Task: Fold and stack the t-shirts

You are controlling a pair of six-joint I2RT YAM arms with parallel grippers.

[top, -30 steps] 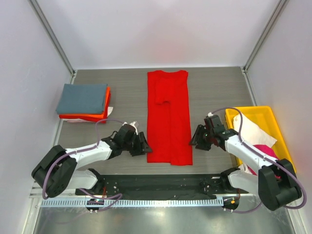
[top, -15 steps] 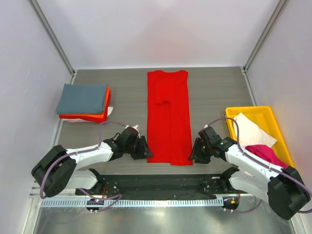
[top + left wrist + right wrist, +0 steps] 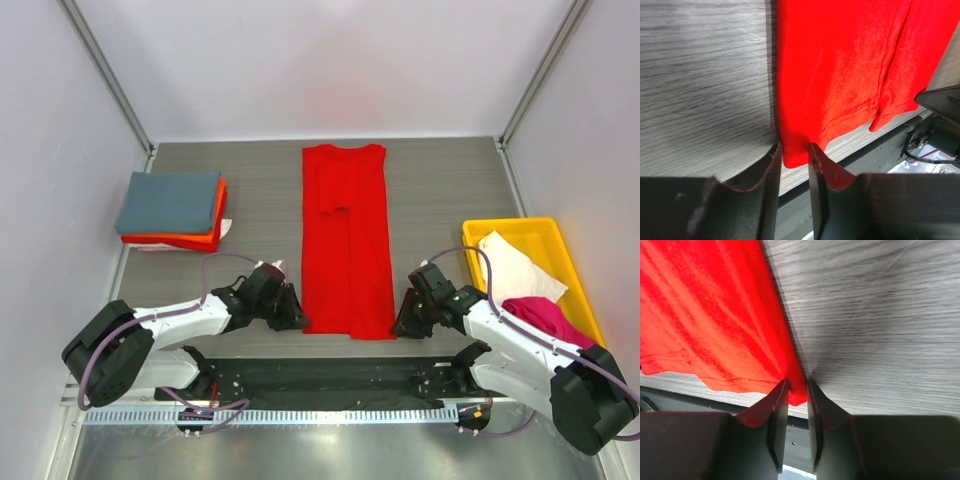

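A bright red t-shirt (image 3: 345,240) lies folded into a long strip down the middle of the table. My left gripper (image 3: 297,318) is at its near left corner. In the left wrist view the jaws (image 3: 795,152) are closing around that red corner (image 3: 840,75). My right gripper (image 3: 400,325) is at the near right corner. In the right wrist view its jaws (image 3: 797,390) are closing around the red cloth (image 3: 710,315). A folded stack stands at the far left, with the slate grey-blue shirt (image 3: 168,200) on top of the orange one (image 3: 218,215).
A yellow tray (image 3: 555,230) at the right holds a white shirt (image 3: 515,265) and a magenta pink shirt (image 3: 545,320). The black base rail (image 3: 320,375) runs just past the table's near edge, close behind both grippers.
The right gripper has moved toward the near edge to the red shirt's bottom right corner. Both grippers are now closing on the shirt's bottom corners.
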